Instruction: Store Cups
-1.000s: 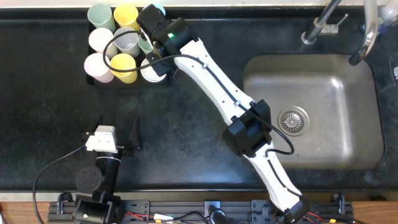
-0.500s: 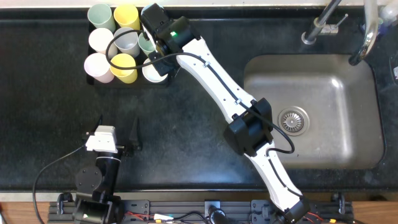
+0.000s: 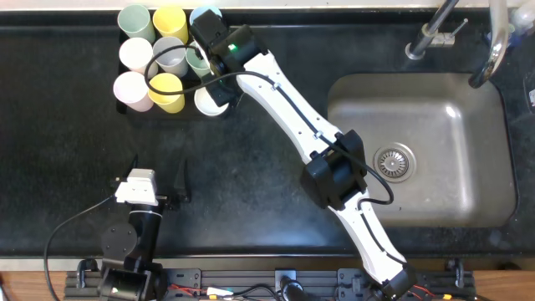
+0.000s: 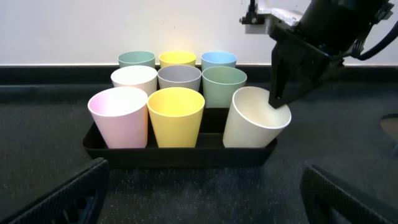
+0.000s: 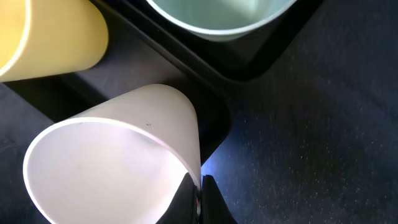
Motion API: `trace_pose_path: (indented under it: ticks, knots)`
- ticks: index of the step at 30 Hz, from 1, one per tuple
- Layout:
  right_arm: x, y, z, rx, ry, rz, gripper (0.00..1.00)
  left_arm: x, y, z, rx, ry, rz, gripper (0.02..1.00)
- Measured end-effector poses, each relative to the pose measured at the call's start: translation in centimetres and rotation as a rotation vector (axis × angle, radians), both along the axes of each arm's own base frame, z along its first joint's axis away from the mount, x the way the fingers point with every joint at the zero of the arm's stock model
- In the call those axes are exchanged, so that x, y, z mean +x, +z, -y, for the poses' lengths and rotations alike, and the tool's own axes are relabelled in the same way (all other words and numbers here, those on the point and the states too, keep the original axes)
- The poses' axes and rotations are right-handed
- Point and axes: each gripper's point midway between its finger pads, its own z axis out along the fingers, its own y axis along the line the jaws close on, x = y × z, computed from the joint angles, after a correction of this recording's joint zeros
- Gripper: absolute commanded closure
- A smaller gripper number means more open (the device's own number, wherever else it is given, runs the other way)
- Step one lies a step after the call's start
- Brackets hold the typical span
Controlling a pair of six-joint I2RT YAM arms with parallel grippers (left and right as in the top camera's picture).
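**Tilted cup at the tray corner: mind the release**

Your right tool (image 4: 280,99) pinches the rim of the cream cup (image 4: 255,119), which passes between its two closed fingers. The cup hangs tilted under the tool, with its base down in the last open corner of the black tray (image 4: 180,155). If you release now, it may topple over the tray wall onto the counter (image 4: 360,143), because it leans outward. I cannot tell whether its base sits flat. The yellow cup (image 4: 176,115) and the green cup (image 4: 224,84) stand just beside the tool, so a sideways swing could knock them. Your left tool (image 3: 159,174) has its fingers spread and sits well apart from all this.
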Motion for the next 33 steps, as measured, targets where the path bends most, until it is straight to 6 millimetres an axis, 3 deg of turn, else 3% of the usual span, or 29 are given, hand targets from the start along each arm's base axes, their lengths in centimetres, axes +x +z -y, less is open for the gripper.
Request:
trace_pose_path:
  ticks: [3, 5, 6, 7, 16, 22, 25, 30, 33]
  knots:
    - [0.0, 0.0, 0.0, 0.001, 0.0, 0.0, 0.958, 0.0, 0.0, 0.0, 0.0, 0.0, 0.0, 0.02]
    - [0.0, 0.0, 0.0, 0.002, -0.003, 0.0, 0.781, 0.0, 0.0, 0.0, 0.0, 0.0, 0.0, 0.02]
    - [0.1, 0.0, -0.1, 0.003, -0.003, 0.001, 0.588, 0.0, 0.0, 0.0, 0.0, 0.0, 0.0, 0.02]
    - [0.1, 0.1, -0.1, 0.006, -0.008, 0.004, 0.496, 0.0, 0.0, 0.0, 0.0, 0.0, 0.0, 0.023]
    - [0.6, 0.2, -0.2, 0.024, -0.012, 0.015, 0.005, 0.0, 0.0, 0.0, 0.0, 0.0, 0.0, 0.02]
    - [1.2, 0.4, -0.1, 0.032, -0.024, 0.03, 0.005, 0.0, 0.0, 0.0, 0.0, 0.0, 0.0, 0.02]
    - [2.1, 1.4, 0.1, 0.037, -0.047, 0.067, 0.003, 0.0, 0.0, 0.0, 0.0, 0.0, 0.0, 0.02]
    - [5.3, 6.1, 1.3, 0.076, -0.119, 0.214, 0.003, 0.0, 0.0, 0.0, 0.0, 0.0, 0.0, 0.023]
    - [6.7, 9.3, 3.9, 0.095, -0.18, 0.272, 0.003, 0.0, 0.0, 0.0, 0.0, 0.0, 0.0, 0.02]
